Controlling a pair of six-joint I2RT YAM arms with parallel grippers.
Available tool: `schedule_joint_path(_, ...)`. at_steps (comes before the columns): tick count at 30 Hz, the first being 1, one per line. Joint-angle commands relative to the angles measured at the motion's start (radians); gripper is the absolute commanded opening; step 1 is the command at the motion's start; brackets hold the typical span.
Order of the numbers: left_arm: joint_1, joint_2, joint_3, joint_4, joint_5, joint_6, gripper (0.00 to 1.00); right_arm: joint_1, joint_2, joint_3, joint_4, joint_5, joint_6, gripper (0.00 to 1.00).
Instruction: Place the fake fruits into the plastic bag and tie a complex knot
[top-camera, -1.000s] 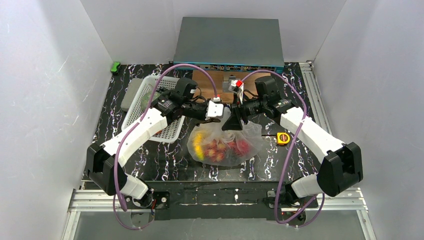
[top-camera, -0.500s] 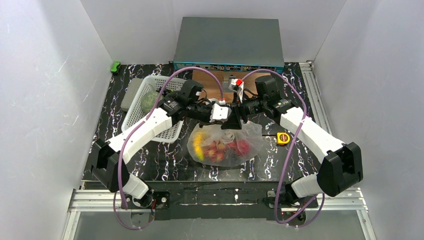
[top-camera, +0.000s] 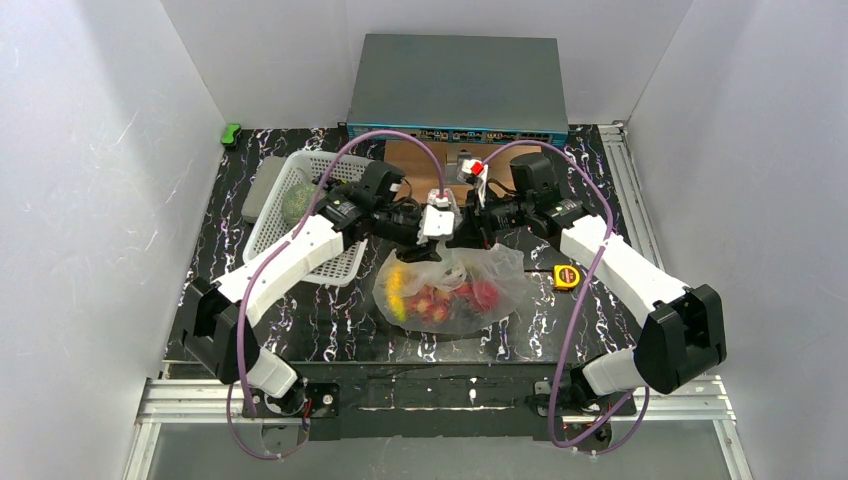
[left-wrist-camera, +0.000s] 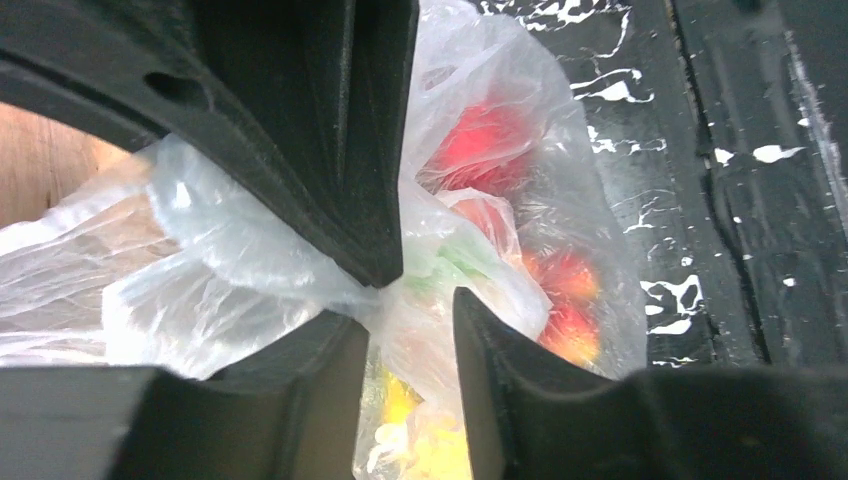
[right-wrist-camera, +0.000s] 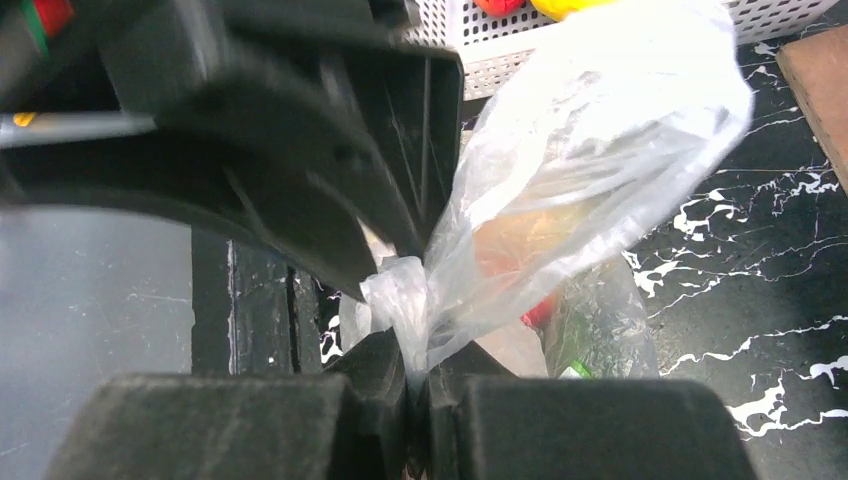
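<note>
Right gripper (right-wrist-camera: 415, 365) clamps the plastic bag (right-wrist-camera: 590, 150) at its twisted neck.
Left gripper (left-wrist-camera: 405, 318), jaws parted, straddles that neck from the bag's left.

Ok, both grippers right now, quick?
Left gripper: open, with the thin clear plastic bag loose between its fingers.
Right gripper: shut on that bag's twisted neck.

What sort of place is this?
Probably a robotics lab test cell: two robot arms bolted at a black marbled table, white panels walling it in, a grey electronics box behind.
</note>
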Motion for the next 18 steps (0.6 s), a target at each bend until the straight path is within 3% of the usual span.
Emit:
schedule_joint_path(1,0.107,-0.123,0.052,-0.065,0.159,-0.098,0.42,0.007,-0.038,-0.014,0.001,-0.007,-0.046,0.07)
schedule_joint_path(5,0.249,-0.156,0.126,-0.066,0.229,-0.28,0.46,0.008,-0.055,-0.02,-0.001,-0.032,-0.076,0.07)
schedule_joint_path(10,0.269,-0.074,0.228,-0.1,0.2,-0.271,0.6,0.016,-0.07,-0.022,-0.023,-0.057,-0.134,0.08)
schedule_joint_path(15,0.257,0.03,0.326,-0.13,0.318,-0.262,0.77,0.035,-0.08,-0.03,-0.053,-0.064,-0.195,0.09)
schedule_joint_path(18,0.234,0.05,0.335,-0.191,0.344,-0.174,0.8,0.04,-0.085,-0.03,-0.057,-0.058,-0.208,0.1)
